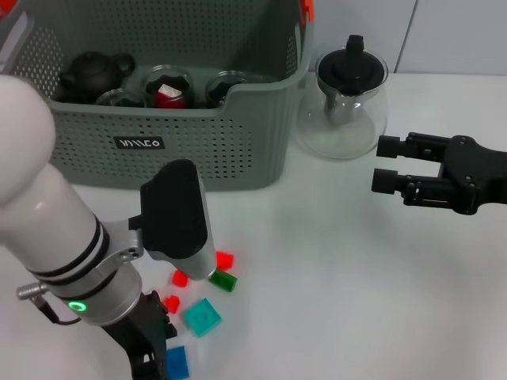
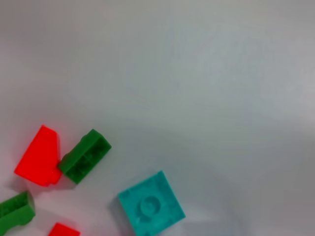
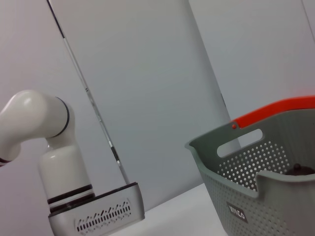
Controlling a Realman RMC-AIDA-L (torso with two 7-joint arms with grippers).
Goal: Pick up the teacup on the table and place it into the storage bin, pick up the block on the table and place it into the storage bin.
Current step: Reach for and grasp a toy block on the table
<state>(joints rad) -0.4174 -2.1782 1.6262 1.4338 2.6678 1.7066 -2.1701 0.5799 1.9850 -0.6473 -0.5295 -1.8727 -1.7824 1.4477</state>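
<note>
Storage bin (image 1: 238, 150) at table (image 1: 341, 277) rear-left, teapot (image 1: 342, 99) just beside on its right. Blocks (image 1: 203, 317) scattered in front of bin, under left arm. Right gripper (image 1: 383, 165) hovering right, near teapot.

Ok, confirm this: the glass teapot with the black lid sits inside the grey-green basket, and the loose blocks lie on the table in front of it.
Not quite. The glass teapot stands on the table beside the basket, not inside it, as the head view shows. The blocks do lie on the table in front.

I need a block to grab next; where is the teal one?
In the head view, the teal block lies on the table's near left, below the green block, beside the left arm.
</note>
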